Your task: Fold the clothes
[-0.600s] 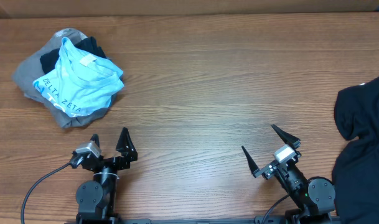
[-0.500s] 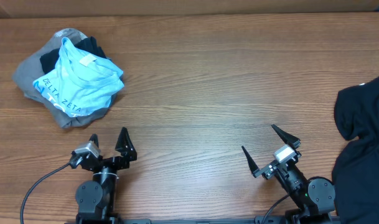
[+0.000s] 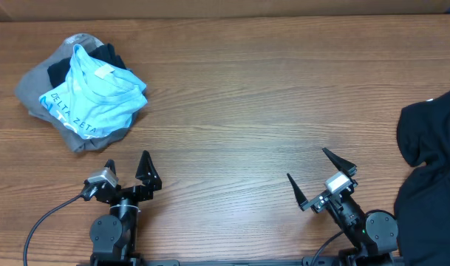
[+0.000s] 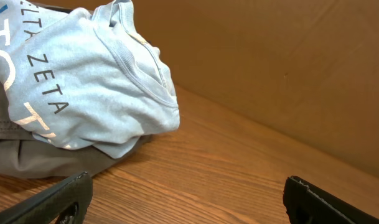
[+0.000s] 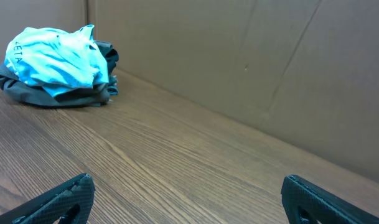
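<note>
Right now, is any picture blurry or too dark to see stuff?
Overhead: sharp and evenly lit, though the black shirt is so dark its folds barely show. Left wrist: the light blue shirt is crisp up close. Right wrist: clear too.

Entry: left claw [image 3: 127,157], lower left of frame, overhead view. Change: its taller finger [image 3: 145,166] stands a touch further left than in the earlier pictures, the tip slightly higher in frame.
</note>
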